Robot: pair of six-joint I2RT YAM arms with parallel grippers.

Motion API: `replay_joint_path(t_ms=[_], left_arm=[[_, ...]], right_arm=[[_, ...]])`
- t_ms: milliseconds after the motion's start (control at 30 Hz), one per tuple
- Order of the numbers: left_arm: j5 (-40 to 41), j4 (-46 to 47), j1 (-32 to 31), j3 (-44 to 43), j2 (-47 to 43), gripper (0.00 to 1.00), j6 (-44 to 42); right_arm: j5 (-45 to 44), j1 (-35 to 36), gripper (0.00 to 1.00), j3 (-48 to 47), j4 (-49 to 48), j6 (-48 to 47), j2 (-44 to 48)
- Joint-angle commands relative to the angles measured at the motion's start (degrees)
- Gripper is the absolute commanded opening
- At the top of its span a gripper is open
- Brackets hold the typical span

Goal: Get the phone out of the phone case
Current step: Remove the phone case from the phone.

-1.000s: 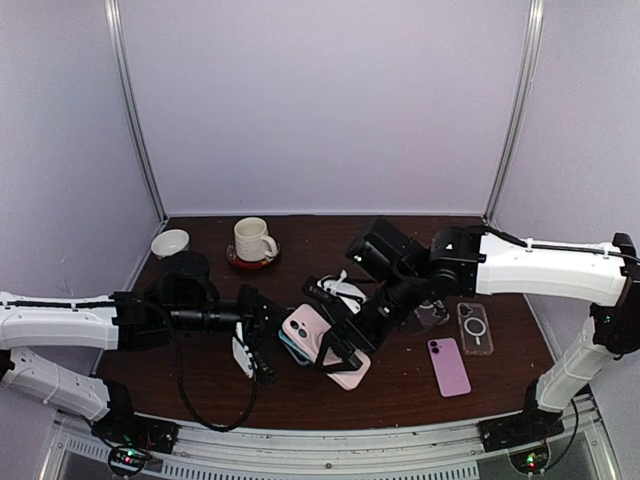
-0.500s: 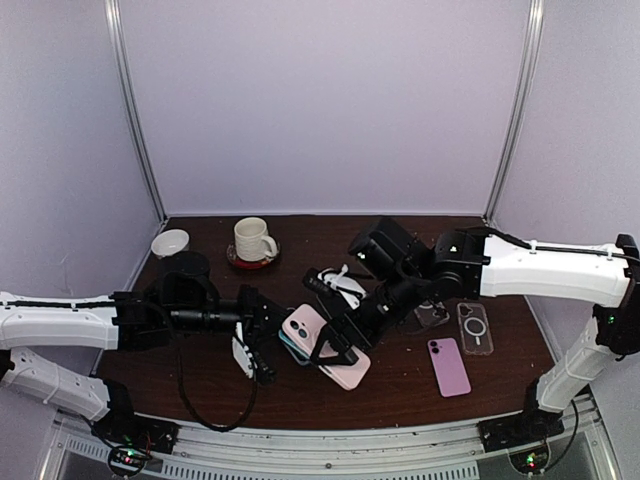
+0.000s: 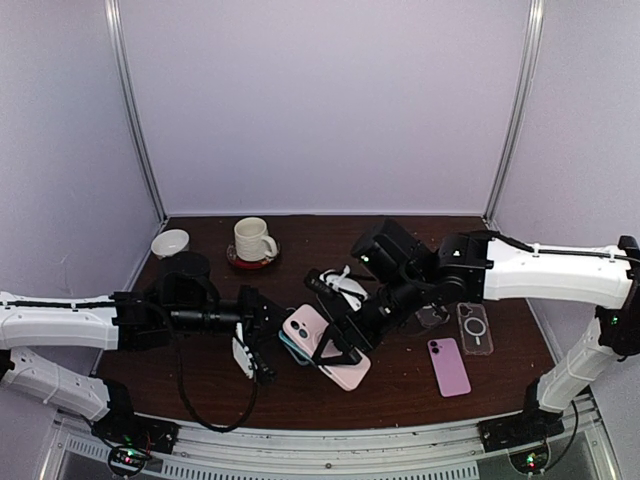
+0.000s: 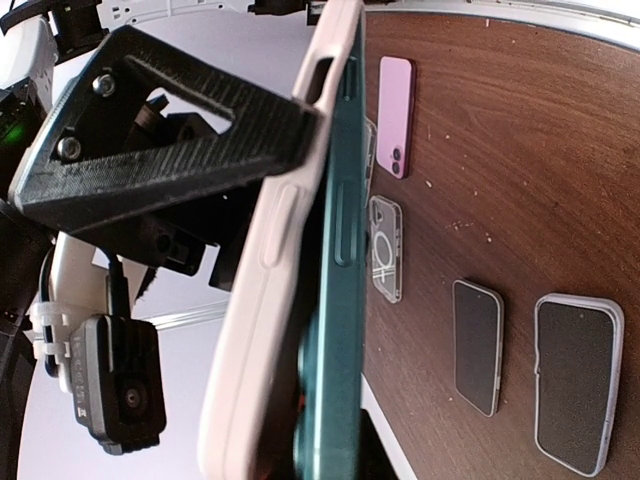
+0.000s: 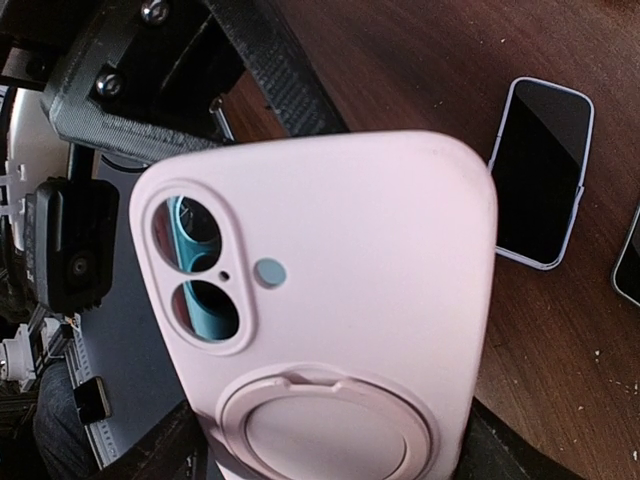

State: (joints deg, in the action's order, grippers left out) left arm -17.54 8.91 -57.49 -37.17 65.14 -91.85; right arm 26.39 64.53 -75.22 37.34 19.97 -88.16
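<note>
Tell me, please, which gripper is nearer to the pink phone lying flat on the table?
Right. The right gripper, clamped on the cased phone, sits just left of the pink phone; the left gripper grips that phone's opposite side, farther left.

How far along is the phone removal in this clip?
Done: the left gripper holds the teal phone and the right gripper the pink case above the table. In hand: the teal phone shows along the case's edge, seemingly part-separated. Remaining: pulling it fully out.
</note>
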Motion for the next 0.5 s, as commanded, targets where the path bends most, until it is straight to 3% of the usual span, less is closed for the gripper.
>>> replay_joint_path(t_ms=[0, 133, 300, 467], left_arm=[[0.05, 5.78, -0.15, -1.25, -1.32, 0.0, 0.54], [0.19, 5.76, -0.13, -1.32, -1.42, 0.0, 0.56], [0.19, 5.52, -0.15, -1.41, -1.43, 0.0, 0.4], [0.33, 5.19, -0.08, -1.44, -1.25, 0.0, 0.46]], right_arm=[[-1.02, 0.19, 0.77, 1.52, -0.85, 1.53, 2.47], [-1.7, 0.13, 0.78, 2.06, -0.89, 2.08, 3.01], [-0.61, 0.59, 0.94, 2.55, -2.26, 2.64, 3.34], [-1.58, 1.71, 0.96, 2.12, -1.95, 2.11, 2.76]])
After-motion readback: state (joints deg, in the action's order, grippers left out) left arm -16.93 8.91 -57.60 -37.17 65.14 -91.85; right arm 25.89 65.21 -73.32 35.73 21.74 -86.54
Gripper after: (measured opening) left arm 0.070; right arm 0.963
